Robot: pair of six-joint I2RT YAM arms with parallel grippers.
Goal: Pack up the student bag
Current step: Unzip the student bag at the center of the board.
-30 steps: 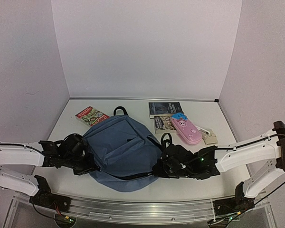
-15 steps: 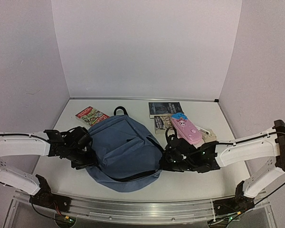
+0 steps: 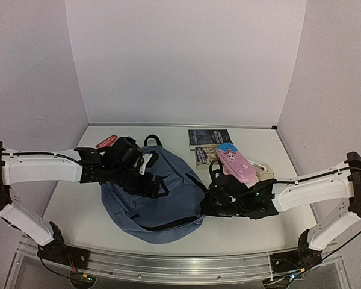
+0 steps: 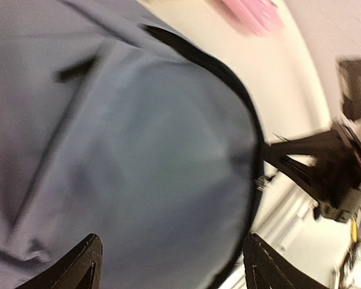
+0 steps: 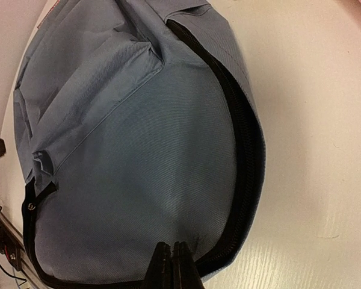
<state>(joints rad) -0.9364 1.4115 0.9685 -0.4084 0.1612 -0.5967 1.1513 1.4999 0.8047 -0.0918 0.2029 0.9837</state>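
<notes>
Left gripper (image 4: 171,241), jaws wide and empty, hovers directly over student bag (image 3: 162,201); right gripper (image 5: 171,264), jaws closed, sits at its near-right zip (image 5: 240,150).

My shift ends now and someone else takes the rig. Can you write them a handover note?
Left gripper: open, empty, over the bag.
Right gripper: shut, tips at the bag's zipper edge; unclear whether it pinches fabric.
The bag lies mid-table. Books and pink case lie outside it at the far right, and a red book at the far left.
Done: nothing seen packed.
Left: open the bag if it is zipped, then load the items.
</notes>
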